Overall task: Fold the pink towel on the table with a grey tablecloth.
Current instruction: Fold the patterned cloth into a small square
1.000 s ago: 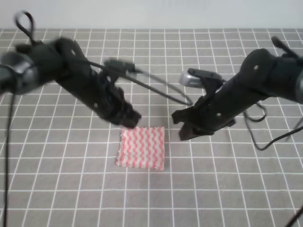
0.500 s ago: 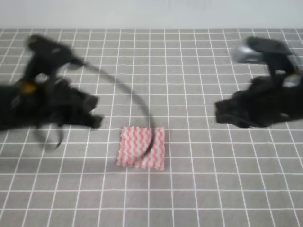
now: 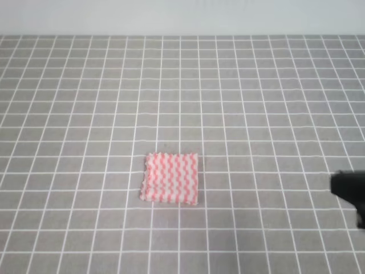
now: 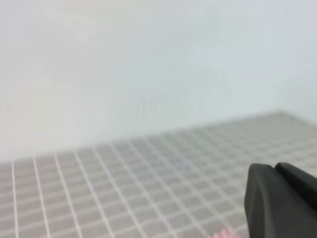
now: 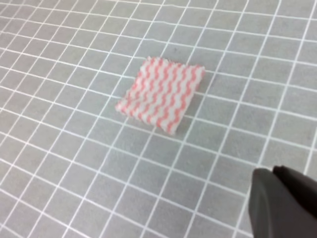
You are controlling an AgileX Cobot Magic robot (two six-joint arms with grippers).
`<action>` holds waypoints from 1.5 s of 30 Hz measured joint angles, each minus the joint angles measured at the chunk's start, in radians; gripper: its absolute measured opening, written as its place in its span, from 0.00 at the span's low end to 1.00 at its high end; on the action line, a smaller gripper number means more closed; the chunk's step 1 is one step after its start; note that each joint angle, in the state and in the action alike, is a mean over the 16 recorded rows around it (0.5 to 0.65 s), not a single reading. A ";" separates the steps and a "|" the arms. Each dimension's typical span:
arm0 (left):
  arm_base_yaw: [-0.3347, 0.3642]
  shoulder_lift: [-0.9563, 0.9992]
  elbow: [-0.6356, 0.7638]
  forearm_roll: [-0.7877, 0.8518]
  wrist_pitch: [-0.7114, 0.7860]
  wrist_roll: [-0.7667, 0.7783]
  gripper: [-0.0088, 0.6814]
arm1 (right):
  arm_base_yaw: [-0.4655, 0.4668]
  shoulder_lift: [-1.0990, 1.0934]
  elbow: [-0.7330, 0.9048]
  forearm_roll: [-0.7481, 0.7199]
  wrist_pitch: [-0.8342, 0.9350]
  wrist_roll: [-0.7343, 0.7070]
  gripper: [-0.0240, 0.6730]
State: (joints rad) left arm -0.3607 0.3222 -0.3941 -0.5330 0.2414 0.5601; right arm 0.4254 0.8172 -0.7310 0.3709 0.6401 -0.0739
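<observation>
The thin pink-and-white zigzag striped towel [image 3: 170, 177] lies flat on the grey tablecloth with thin white grid lines [image 3: 256, 103], a little below the middle of the exterior high view, as a small, nearly square packet that covers only a few grid squares. Its edges look thick and layered, so I judge that the folding is already made and little or nothing is left to do, though I cannot count the layers. Nothing touches the towel. The right gripper [image 5: 282, 203] shows only as a dark block in the lower right corner of its wrist view, well apart from the towel, which lies up and to the left of it; whether its jaws stand wide or narrow I cannot tell. The left gripper [image 4: 280, 201] is also only a dark piece at the lower right of its own view, looking over the table toward a pale wall [image 4: 148, 64], and its opening is not visible either.
</observation>
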 joint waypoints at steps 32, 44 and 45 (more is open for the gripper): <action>0.086 -0.245 0.298 0.029 0.125 -0.133 0.01 | 0.000 -0.453 0.588 -0.045 -0.736 -0.033 0.01; 0.086 -0.244 0.301 0.029 0.136 -0.133 0.01 | -0.058 -0.497 0.606 -0.036 -0.704 -0.108 0.01; 0.086 -0.244 0.301 0.029 0.136 -0.133 0.01 | -0.076 -0.511 0.612 -0.034 -0.699 -0.117 0.01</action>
State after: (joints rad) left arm -0.2748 0.0783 -0.0928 -0.5040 0.3774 0.4270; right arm 0.3492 0.3058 -0.1193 0.3370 -0.0585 -0.1904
